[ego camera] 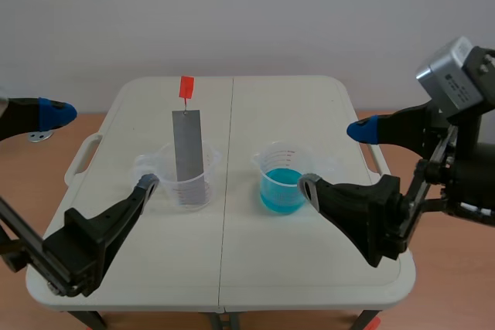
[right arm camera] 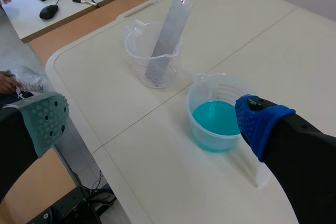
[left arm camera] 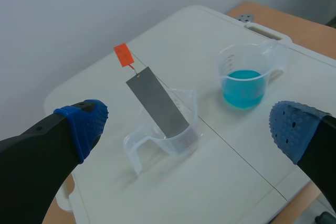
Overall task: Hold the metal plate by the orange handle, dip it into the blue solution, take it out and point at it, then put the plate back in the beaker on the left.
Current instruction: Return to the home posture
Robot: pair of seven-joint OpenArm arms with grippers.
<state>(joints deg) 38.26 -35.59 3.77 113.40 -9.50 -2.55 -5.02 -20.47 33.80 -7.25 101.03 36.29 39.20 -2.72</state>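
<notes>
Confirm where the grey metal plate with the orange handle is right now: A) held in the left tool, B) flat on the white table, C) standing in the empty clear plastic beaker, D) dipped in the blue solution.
C: the grey metal plate leans inside the empty clear plastic beaker, orange handle up, with nothing gripping it.

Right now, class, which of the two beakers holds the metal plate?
The left beaker: the metal plate leans inside it. The other beaker holds only blue solution.
</notes>
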